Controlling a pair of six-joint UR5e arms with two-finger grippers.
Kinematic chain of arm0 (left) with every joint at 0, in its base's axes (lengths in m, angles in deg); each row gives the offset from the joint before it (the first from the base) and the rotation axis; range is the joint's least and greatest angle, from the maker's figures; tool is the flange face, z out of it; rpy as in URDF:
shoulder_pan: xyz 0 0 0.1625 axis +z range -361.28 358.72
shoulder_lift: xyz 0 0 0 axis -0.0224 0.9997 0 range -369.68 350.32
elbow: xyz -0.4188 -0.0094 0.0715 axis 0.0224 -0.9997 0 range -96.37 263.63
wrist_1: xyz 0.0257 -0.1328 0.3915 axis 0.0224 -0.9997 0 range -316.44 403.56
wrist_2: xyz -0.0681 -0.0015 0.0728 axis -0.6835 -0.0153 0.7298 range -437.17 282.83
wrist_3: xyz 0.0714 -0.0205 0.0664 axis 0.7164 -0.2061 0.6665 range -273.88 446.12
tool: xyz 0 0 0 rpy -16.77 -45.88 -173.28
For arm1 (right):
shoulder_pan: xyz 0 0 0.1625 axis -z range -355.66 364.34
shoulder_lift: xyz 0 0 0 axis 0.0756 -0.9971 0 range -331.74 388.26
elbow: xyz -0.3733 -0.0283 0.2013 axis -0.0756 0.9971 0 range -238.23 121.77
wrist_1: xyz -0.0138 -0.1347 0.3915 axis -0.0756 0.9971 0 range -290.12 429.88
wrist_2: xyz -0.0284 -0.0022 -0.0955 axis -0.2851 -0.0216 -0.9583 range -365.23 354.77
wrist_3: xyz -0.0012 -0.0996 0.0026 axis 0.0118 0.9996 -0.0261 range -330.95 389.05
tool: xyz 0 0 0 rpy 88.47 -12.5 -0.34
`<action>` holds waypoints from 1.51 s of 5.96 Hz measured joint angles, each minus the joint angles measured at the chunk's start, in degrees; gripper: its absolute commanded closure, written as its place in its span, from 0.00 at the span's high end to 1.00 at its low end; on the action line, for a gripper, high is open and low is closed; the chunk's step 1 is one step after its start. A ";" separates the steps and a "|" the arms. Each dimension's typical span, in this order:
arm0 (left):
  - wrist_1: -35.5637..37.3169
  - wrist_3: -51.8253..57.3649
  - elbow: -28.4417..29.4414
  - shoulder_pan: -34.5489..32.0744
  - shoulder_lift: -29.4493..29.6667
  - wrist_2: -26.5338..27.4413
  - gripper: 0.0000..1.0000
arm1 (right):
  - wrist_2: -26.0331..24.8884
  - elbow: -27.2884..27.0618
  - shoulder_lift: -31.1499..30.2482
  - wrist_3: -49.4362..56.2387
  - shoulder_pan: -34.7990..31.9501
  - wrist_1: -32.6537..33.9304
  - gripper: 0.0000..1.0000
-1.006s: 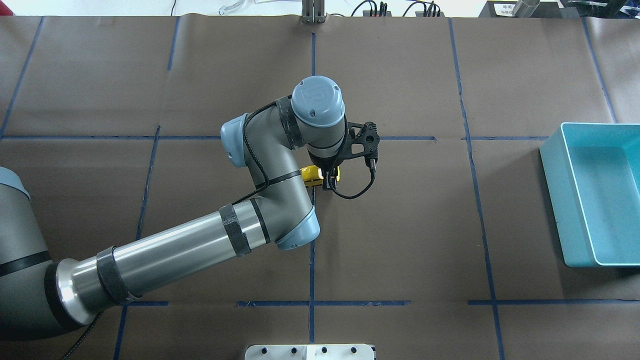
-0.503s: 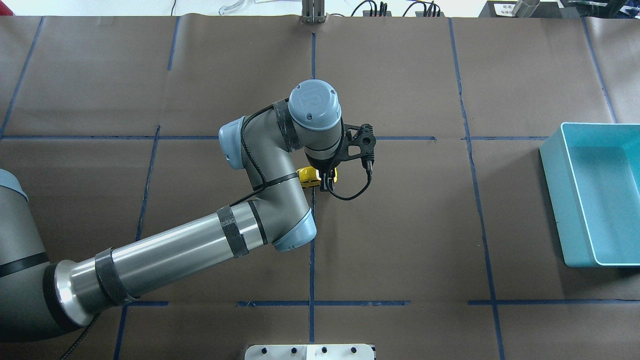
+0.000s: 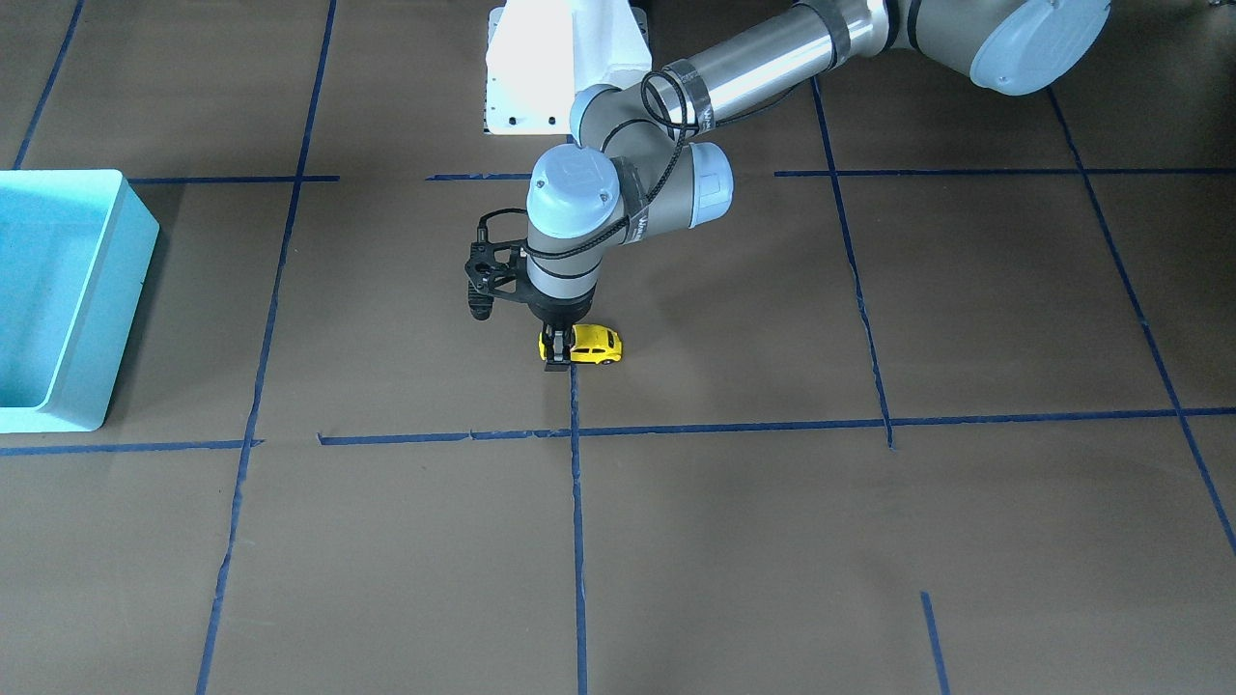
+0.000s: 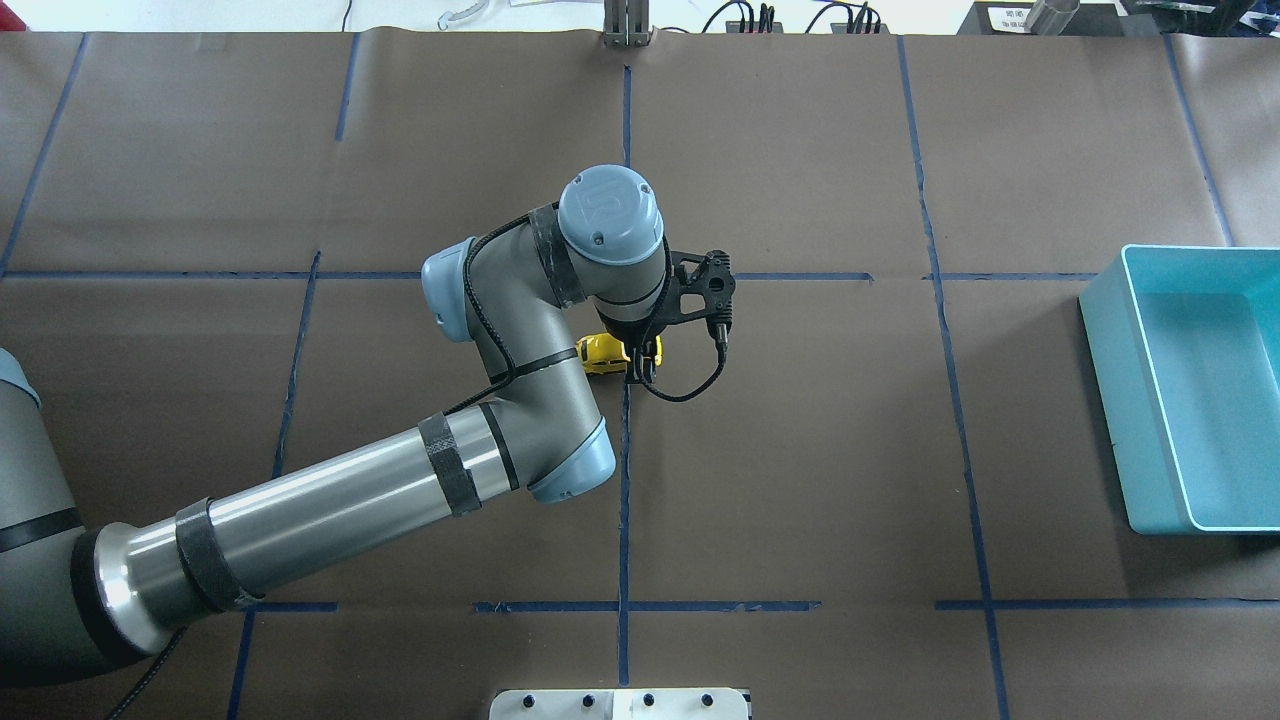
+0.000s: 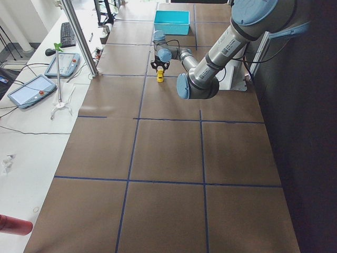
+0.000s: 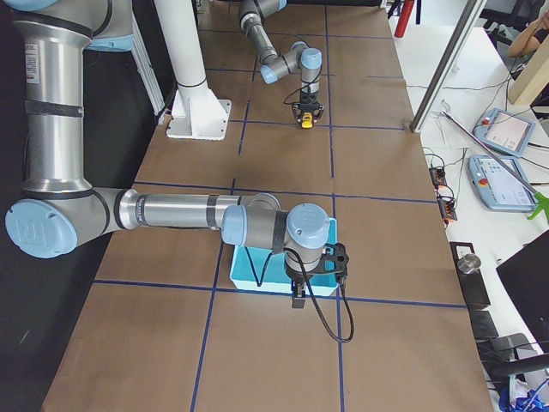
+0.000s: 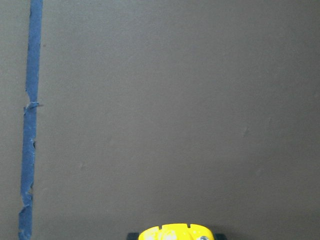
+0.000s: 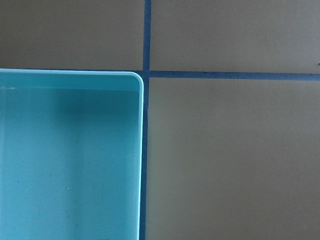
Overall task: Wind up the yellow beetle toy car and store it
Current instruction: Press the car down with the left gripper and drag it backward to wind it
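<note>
Gripping the car (image 3: 593, 345) by one end, left gripper (image 3: 555, 351) may let it pivot or skid; state of right gripper (image 6: 297, 297) cannot be told.

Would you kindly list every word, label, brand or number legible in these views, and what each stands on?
"UR" logo, faint, on the left arm's light blue round joint cap.
Too blurred to read: white lettering on the black strap round that arm.
Too small to read: the white label beyond the table's far edge.
No text visible on the small yellow beetle toy car or the light blue plastic bin.
</note>
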 measured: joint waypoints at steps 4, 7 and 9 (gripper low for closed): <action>-0.40 0.05 -3.57 -0.44 -4.13 -2.19 0.05 | 0.00 0.01 0.00 0.05 0.00 0.00 1.00; -0.41 0.13 -6.41 -1.01 -7.45 -3.83 0.05 | 0.00 0.01 0.00 -0.02 0.00 0.00 1.00; -0.41 0.32 -9.03 -1.21 -10.05 -3.97 0.05 | 0.00 0.01 0.00 -0.02 0.00 0.00 1.00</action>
